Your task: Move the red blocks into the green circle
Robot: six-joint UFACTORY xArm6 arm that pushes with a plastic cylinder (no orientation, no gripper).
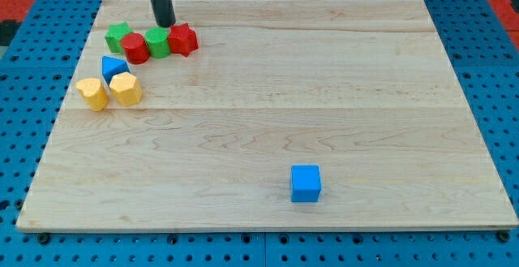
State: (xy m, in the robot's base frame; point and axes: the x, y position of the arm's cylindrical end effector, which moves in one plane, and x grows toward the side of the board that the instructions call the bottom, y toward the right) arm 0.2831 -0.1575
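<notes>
My tip (165, 23) is seen at the far left, just behind the green circle (158, 43), holding nothing. That circle is flanked by a red star (184, 39) and red cylinder (135, 48), touching both.

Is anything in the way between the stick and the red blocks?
The green circle is, on the way to the red cylinder. My tip sits just above the row, right behind the green circle. The red star touches its right side, the red cylinder its left.

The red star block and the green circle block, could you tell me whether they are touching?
Touching. The camera view shows the red star block pressed against the green circle block on its left, with no board visible between them.
</notes>
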